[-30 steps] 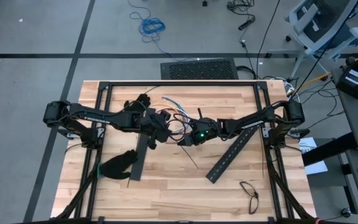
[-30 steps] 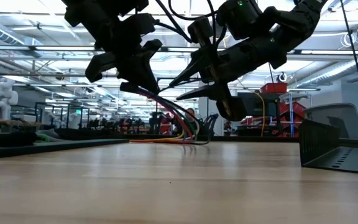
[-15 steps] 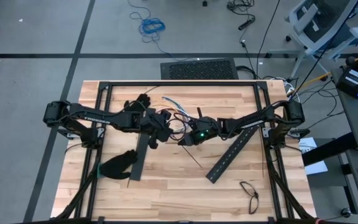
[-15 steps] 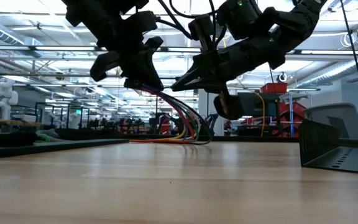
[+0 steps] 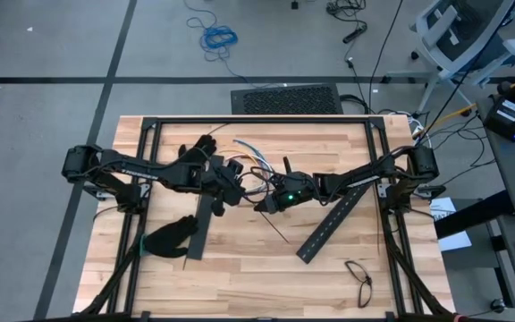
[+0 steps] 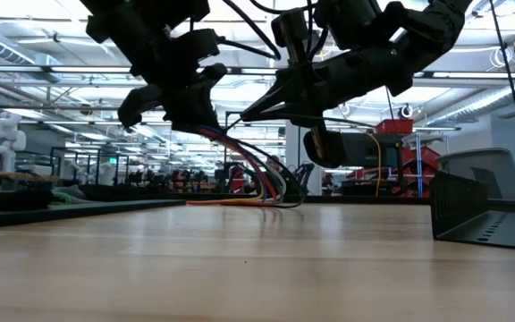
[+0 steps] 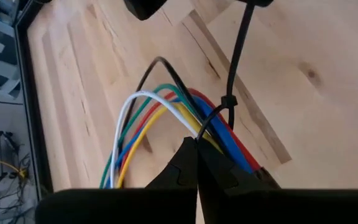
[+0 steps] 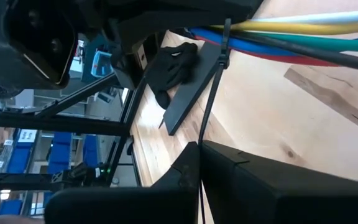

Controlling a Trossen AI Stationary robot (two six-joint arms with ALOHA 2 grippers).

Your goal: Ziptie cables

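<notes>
- Two pincers meet mid-surface in the high view: left pincer [image 5: 231, 183] and right pincer [image 5: 262, 204], cables [image 5: 250, 170] between them.
- Low view: both hang above the surface [image 6: 257, 259].
- Left wrist: fingers clamped on the ziptie [image 7: 232, 99] looped round the cables.
- Right wrist: fingers pinch the ziptie's tail.

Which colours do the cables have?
The cables are white, green, yellow, red, blue and black; left wrist view.

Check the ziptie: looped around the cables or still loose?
Looped: the ziptie circles the cables, its tail pinched in the shut right gripper.
</notes>
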